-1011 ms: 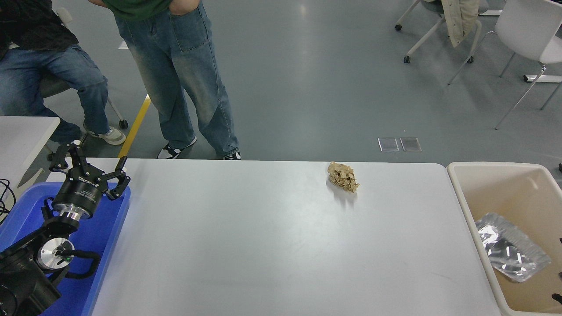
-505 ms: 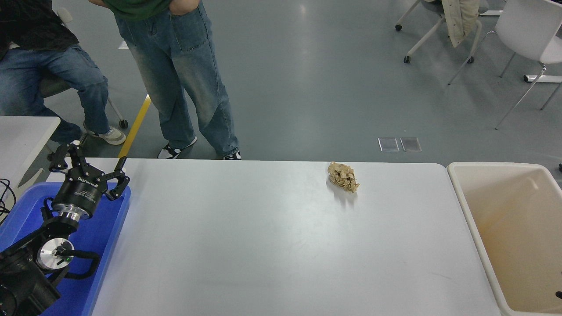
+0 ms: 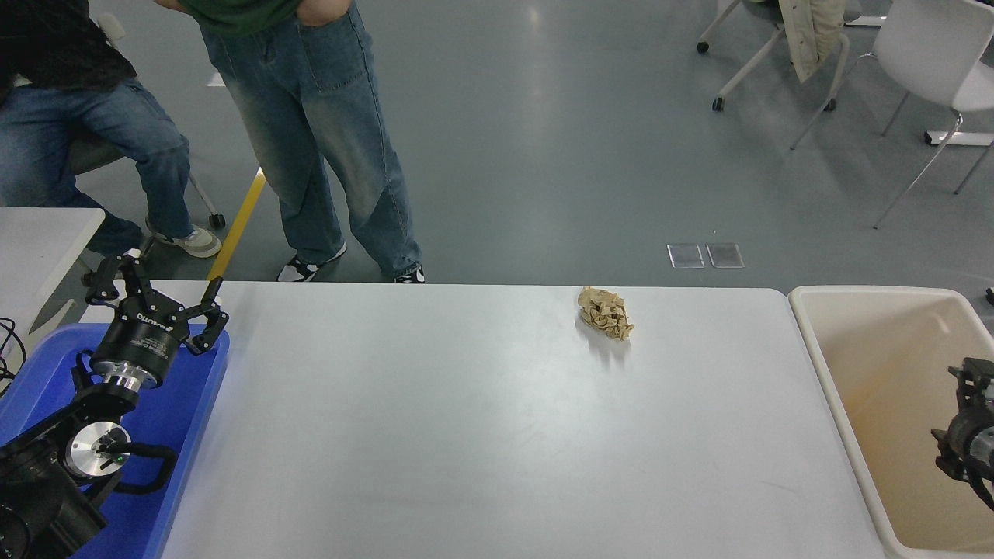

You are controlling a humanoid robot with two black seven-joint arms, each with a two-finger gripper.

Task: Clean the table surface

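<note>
From the head view, the big plain white bench [image 3: 481,435] fills the middle. A crumpled brown paper ball [image 3: 606,312] sits near its far edge, at one o'clock, waiting for pickup. The left gripper [image 3: 155,299], at nine o'clock, rests spread wide above a blue plastic tray [image 3: 186,419]. The right gripper [image 3: 967,419], at three o'clock, hangs over the beige plastic bin [image 3: 839,388]; I cannot tell its state. Grey floor lies beyond.

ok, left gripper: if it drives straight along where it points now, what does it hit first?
The left gripper, open over the blue tray, points up-picture toward the table's far left edge. Nothing lies in that line on the table surface; beyond it, the seated person's shoe on the floor, though depth is unclear.
</note>
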